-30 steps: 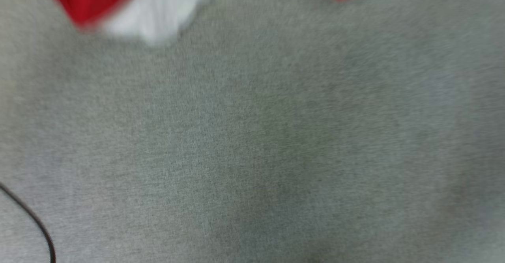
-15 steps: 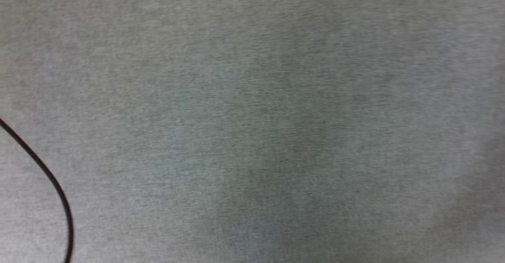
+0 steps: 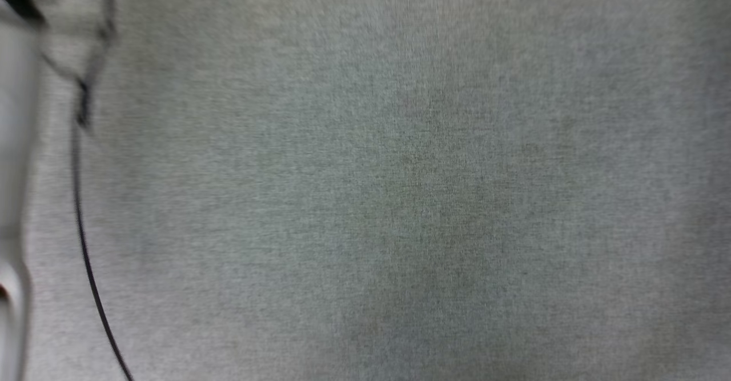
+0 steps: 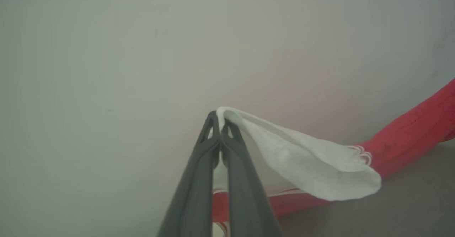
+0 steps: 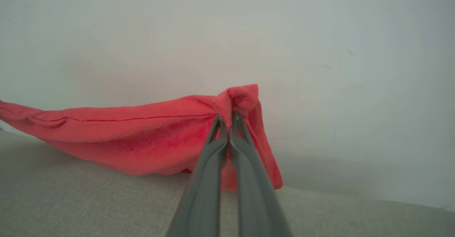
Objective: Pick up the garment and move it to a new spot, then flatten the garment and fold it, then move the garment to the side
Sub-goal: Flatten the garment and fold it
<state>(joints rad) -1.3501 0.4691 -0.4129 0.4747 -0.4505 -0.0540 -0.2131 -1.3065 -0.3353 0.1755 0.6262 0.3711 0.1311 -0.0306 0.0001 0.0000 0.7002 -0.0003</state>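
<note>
The garment point(image 4: 312, 166) is a red jersey with a white sleeve panel and red-white stripe trim. In the left wrist view my left gripper point(image 4: 218, 123) is shut on the tip of the white sleeve, which droops to the right toward a red stretch point(image 4: 412, 137). In the right wrist view my right gripper point(image 5: 227, 119) is shut on a bunched red corner of the garment point(image 5: 142, 137). From there the red cloth stretches away to the left and hangs just above the grey surface point(image 5: 89, 201). A pale wall stands behind both grips.
The head view looks down on a grey fabric surface point(image 3: 400, 198). A thin black cable point(image 3: 85, 255) runs down its left side. A blurred pale part point(image 3: 14, 158) shows at the left edge, with a dark blur above it.
In the head view, the red and white cloth at its top edge a second ago has left the picture. The black cable now runs farther up the left side.
</note>
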